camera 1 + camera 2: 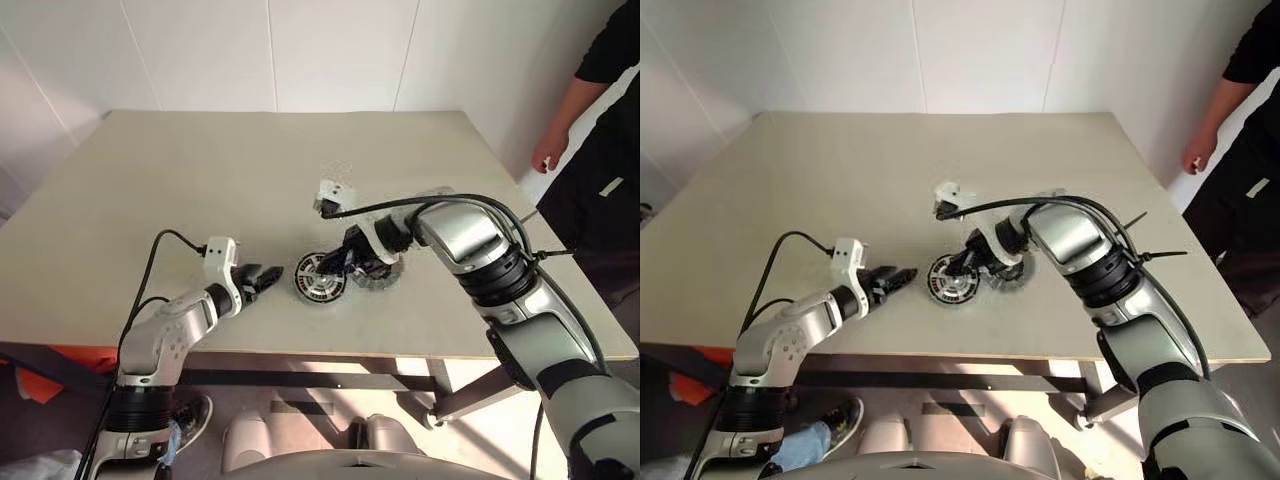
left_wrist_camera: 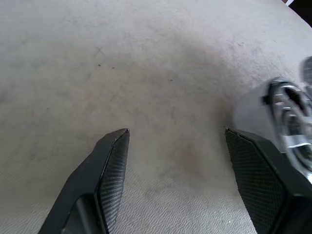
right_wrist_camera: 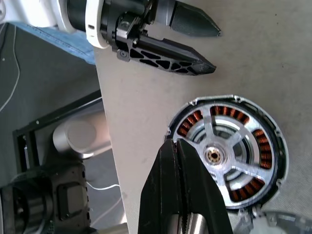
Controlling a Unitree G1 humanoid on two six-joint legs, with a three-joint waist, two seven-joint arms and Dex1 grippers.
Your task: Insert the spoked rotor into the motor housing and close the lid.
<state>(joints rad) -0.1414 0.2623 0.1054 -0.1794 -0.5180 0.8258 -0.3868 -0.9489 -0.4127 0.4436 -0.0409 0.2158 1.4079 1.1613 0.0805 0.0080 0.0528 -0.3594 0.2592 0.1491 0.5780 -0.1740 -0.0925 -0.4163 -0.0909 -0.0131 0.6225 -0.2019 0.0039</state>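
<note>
Seemingly already seated, the spoked rotor (image 3: 217,157) sits in the motor housing (image 3: 265,146) near the counter's (image 1: 200,180) front edge, under the closed, empty right hand (image 3: 178,146); the lid (image 1: 384,277), probably, lies beside it, farther from the open, empty left hand (image 1: 262,279).

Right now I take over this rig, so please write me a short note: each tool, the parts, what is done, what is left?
Left tool: open, empty, beside the motor housing.
Right tool: shut, holding nothing, its tips over the housing's rim.
Spoked rotor: already sits inside the housing, copper windings showing around it.
Lid: on the table beside the housing, on the right arm's side.
Done: rotor inserted.
Left: pick up the lid and close the housing.
A person stands at the table's right edge.
</note>
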